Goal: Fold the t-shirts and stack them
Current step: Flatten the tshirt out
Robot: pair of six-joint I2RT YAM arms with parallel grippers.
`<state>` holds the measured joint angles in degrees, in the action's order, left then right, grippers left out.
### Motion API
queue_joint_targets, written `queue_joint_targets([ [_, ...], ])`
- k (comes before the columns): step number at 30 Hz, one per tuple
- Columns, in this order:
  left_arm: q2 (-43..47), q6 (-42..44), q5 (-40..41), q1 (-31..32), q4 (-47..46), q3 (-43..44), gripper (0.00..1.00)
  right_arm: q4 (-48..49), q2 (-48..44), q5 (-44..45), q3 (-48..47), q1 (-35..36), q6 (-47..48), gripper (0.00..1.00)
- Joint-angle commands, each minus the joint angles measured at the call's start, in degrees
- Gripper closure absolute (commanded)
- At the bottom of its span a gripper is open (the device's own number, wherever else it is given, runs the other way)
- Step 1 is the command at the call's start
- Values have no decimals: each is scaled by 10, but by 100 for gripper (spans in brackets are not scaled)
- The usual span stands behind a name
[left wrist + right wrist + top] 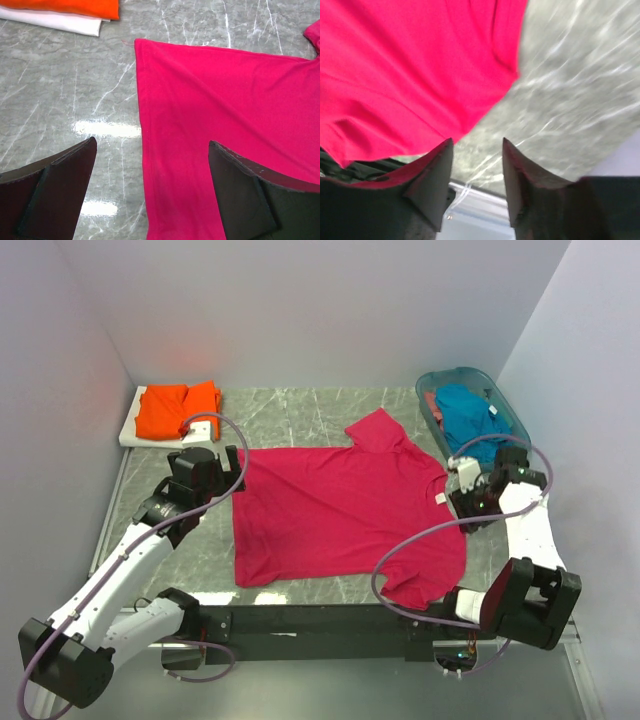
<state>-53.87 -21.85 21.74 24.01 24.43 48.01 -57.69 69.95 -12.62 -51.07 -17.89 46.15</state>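
Grey marble tabletop (pixel 300 415), magenta t-shirt (pixel 340 510), white walls (pixel 300 310)

Across the upper middle of the top view the table (pixel 300 415) lies bare, between the orange t-shirt (pixel 178 408) at upper left and the basket (pixel 470 372) at upper right. The magenta t-shirt (pixel 340 510) covers the centre. The left arm (pixel 130 550) fills the strip at its left, and the right arm (pixel 525 530) fills the narrow strip at its right.
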Motion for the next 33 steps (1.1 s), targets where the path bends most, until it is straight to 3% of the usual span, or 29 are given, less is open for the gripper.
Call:
queue_joint_targets([
  [1, -1, 3, -8, -2, -21, -1, 1, -27, 11, -85, -88, 3, 3, 47],
  [9, -25, 0, -17, -7, -39, -1, 1, 37, 149, -215, -230, 84, -66, 47],
  [13, -55, -16, -60, -33, -41, 12, 1, 74, 278, -227, -374, 115, -150, 46],
  [18, -63, -28, -131, -76, -57, 9, 1, 144, 402, -164, -536, 148, -276, 46],
  [22, -65, -24, -122, -85, -51, 5, 1, 87, 566, -103, -715, 162, -294, 46],
  [24, -64, -22, -114, -86, -45, 3, 1, 72, 604, -87, -783, 167, -292, 46],
  [27, -61, -21, -108, -87, -42, 2, 1, 76, 650, -55, -815, 174, -278, 46],
  [33, -63, -16, -96, -88, -40, 4, 1, 102, 680, 14, -790, 202, -261, 47],
])
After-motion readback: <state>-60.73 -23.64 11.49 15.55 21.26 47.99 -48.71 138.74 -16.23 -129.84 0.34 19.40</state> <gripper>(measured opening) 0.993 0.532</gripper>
